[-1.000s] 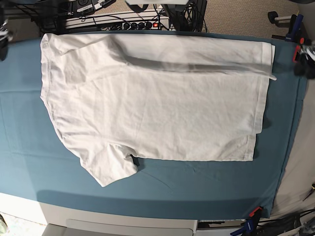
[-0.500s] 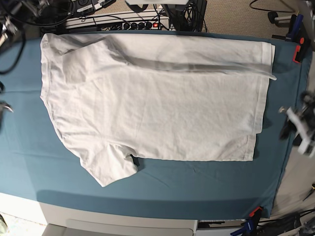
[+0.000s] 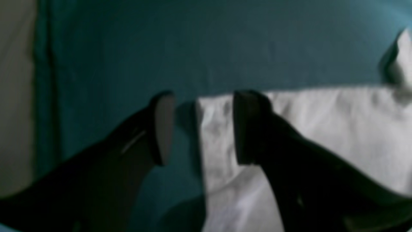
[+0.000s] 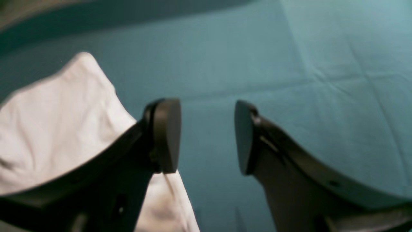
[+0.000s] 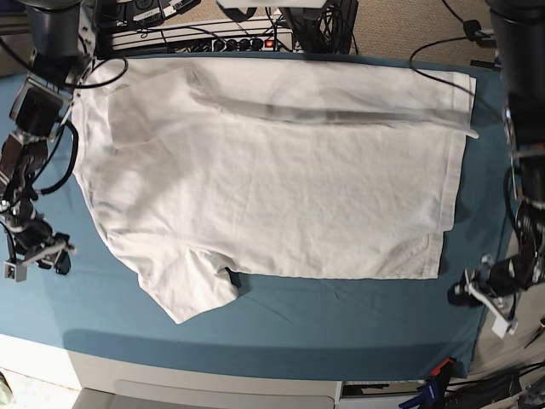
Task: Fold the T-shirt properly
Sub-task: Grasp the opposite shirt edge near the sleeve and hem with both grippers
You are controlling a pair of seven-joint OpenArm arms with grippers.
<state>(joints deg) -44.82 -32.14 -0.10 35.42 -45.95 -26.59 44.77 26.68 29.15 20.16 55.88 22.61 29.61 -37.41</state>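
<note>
The T-shirt (image 5: 272,179) lay spread flat across the teal cloth (image 5: 341,324), collar end toward the base view's left, hem toward its right, with the far long edge already turned over in a narrow band.

Left of the T-shirt in that view, near its lower sleeve, the right gripper (image 5: 38,256) hung just off the fabric. In its wrist view its fingers (image 4: 165,135) stood well apart with only cloth between them, the sleeve beside one finger but not gripped.

Right of the T-shirt, just beyond the near hem corner, the left gripper (image 5: 485,298) sat low over the cloth. Its fingers (image 3: 162,127) were apart and empty, straddling the hem edge, one over white fabric, one over teal.

The step looked like taking the near edge at both ends. Done well, each finger pair would pinch every layer at its corner, then both arms would lift together and carry the edge across evenly, keeping the fabric taut so no crease sets.
</note>
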